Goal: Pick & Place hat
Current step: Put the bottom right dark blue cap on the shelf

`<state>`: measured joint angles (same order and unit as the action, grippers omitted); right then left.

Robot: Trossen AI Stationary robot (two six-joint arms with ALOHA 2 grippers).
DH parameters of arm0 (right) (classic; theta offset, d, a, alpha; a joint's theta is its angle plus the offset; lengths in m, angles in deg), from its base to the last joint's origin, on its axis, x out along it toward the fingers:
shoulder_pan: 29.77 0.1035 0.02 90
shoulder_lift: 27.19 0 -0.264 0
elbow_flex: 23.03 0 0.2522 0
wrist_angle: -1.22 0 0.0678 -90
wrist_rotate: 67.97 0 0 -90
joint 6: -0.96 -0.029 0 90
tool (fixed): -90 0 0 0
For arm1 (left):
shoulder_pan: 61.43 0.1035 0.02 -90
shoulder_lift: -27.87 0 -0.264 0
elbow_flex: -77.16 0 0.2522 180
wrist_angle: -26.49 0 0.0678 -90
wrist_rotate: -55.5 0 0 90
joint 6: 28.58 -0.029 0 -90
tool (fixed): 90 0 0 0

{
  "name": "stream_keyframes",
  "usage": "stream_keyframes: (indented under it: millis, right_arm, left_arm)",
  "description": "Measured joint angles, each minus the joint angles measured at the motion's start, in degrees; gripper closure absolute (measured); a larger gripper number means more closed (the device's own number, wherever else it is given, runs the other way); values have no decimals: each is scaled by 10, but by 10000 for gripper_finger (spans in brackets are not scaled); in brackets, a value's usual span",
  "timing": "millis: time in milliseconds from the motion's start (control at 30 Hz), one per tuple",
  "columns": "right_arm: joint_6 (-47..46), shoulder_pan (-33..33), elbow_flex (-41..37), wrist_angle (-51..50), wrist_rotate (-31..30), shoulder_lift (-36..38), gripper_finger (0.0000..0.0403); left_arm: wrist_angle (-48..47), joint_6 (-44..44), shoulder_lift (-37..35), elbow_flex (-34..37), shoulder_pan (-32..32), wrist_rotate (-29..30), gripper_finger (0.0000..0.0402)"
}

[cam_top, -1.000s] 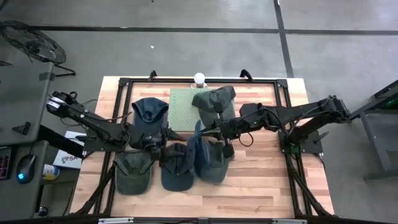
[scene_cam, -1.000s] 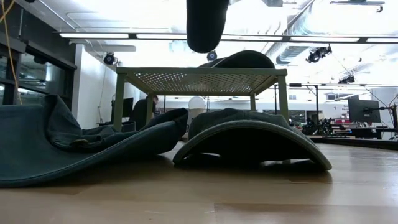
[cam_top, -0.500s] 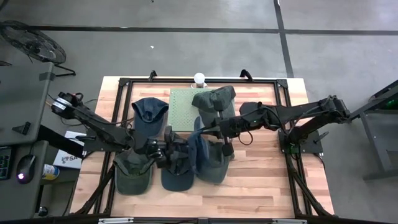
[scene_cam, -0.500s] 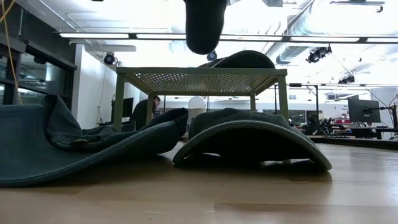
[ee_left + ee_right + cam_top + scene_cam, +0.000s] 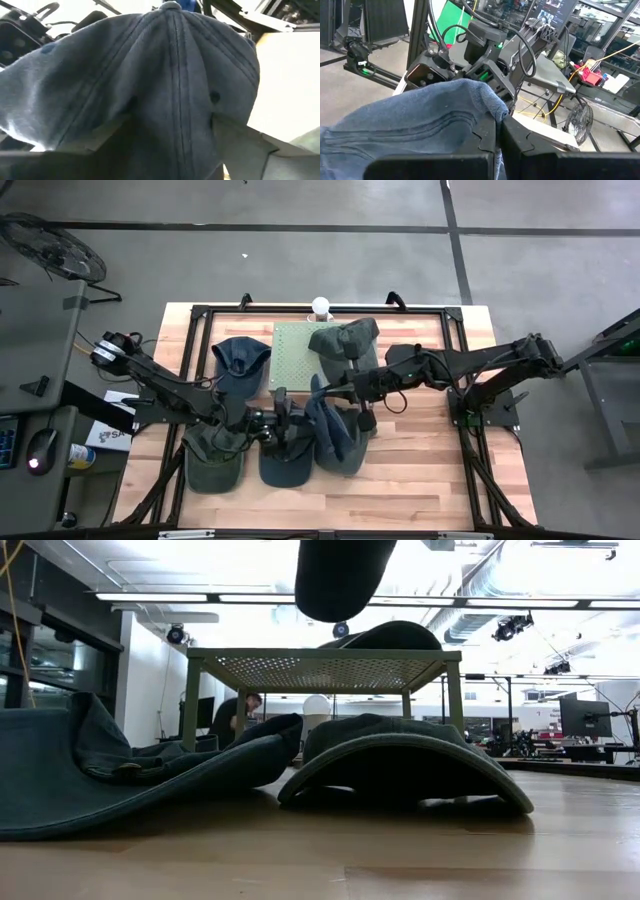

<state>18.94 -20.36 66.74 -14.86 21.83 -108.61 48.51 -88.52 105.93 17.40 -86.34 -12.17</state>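
Three caps lie in a row near the table's near edge: an olive one [image 5: 212, 458], a blue one [image 5: 285, 458] and a grey-green one [image 5: 340, 438]. A dark blue cap [image 5: 240, 358] lies farther back. Another olive cap [image 5: 345, 340] sits on a green perforated stand [image 5: 296, 355]. My left gripper [image 5: 281, 423] is open around the blue-grey cap hanging from my right gripper; its crown [image 5: 170, 90] fills the left wrist view between the two fingers. My right gripper [image 5: 323, 393] is shut on the far edge of the blue-grey cap. My left gripper stands with one finger [image 5: 102, 135] on each side of the blue-grey cap's crown; I cannot tell whether they touch the cloth. My right gripper pinches the blue-grey cap's far edge [image 5: 487, 102] between its two fingers, coming from the table's right. That edge is raised; the whole cap hangs in the air.
A black frame [image 5: 200, 315] borders the table. A white knob [image 5: 321, 306] stands behind the stand. In the low view the stand [image 5: 325, 670] rises behind the arched caps [image 5: 400, 755]. Bare wood [image 5: 420, 480] lies toward the near right corner.
My left gripper has moved toward the table's right, from beside the dark blue cap to the hanging blue-grey cap's crown. The right arm and the other caps have kept still, but the hanging cap has turned.
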Motion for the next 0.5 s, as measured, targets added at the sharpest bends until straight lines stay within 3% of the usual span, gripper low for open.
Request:
stream_keyframes:
  millis: [500]
  right_arm:
    - [0, 0, 0, 0, 0, 0, 403]
  left_arm:
    - [5, 2, 0, -2, 0, -2, 392]
